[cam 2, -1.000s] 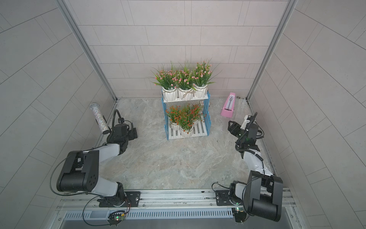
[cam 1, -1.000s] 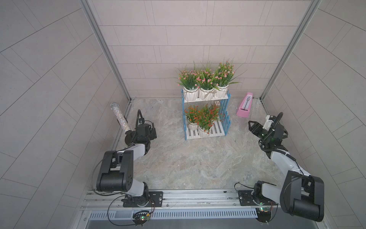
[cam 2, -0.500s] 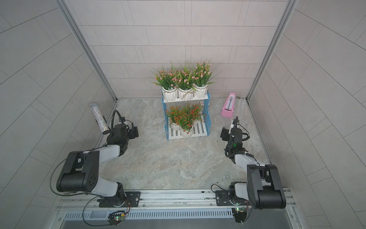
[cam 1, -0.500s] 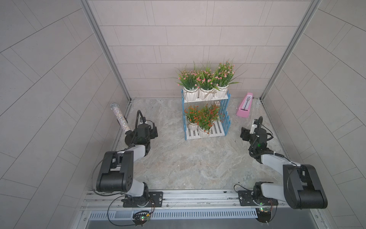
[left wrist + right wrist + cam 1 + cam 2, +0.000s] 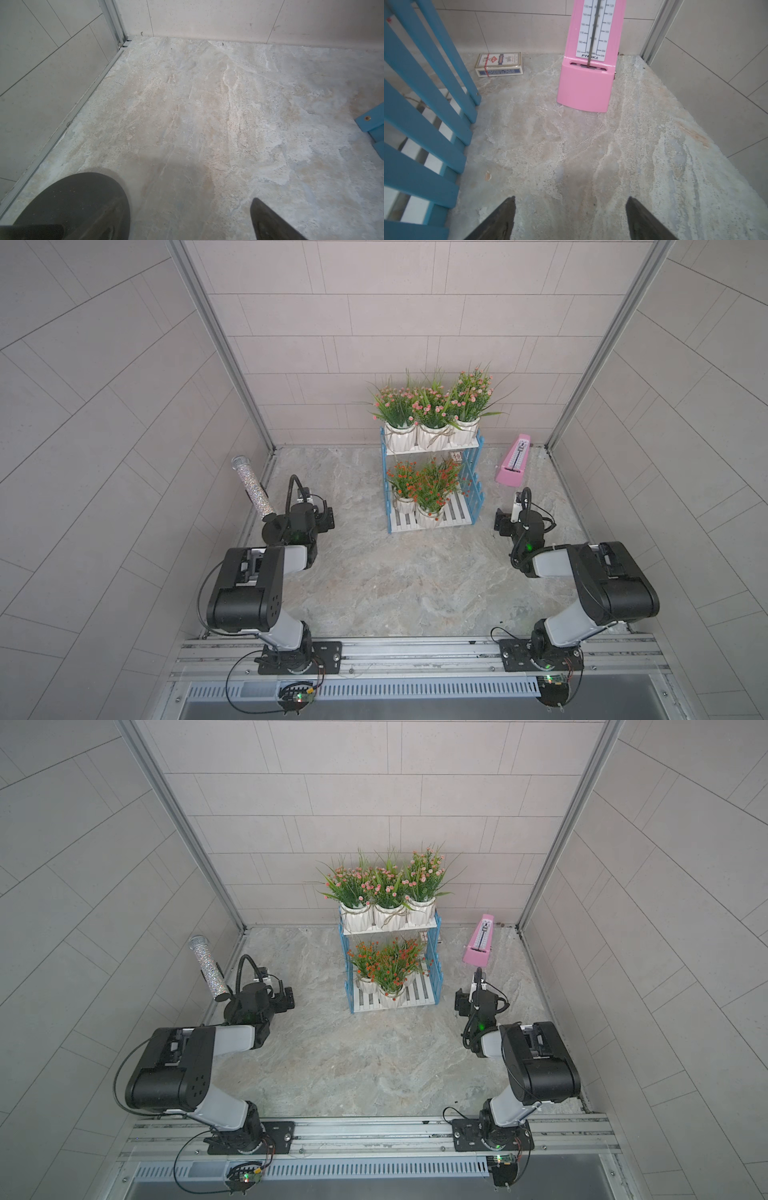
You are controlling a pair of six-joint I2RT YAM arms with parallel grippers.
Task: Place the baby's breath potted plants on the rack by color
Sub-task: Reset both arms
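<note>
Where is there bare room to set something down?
Widest: the floor in front of the rack. A strip between the rack and the pink metronome, ahead of the right gripper. Crowded: the top shelf, packed with pink plants.

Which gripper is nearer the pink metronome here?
Right. The right gripper sits a short way in front of the metronome, jaws open and pointing at it. The left gripper is across the rack from it, near the opposite wall, jaws open too.

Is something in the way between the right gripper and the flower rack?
Nothing visible is. Only bare floor lies between the open right gripper and the rack. The metronome stands farther back, off that path.
</note>
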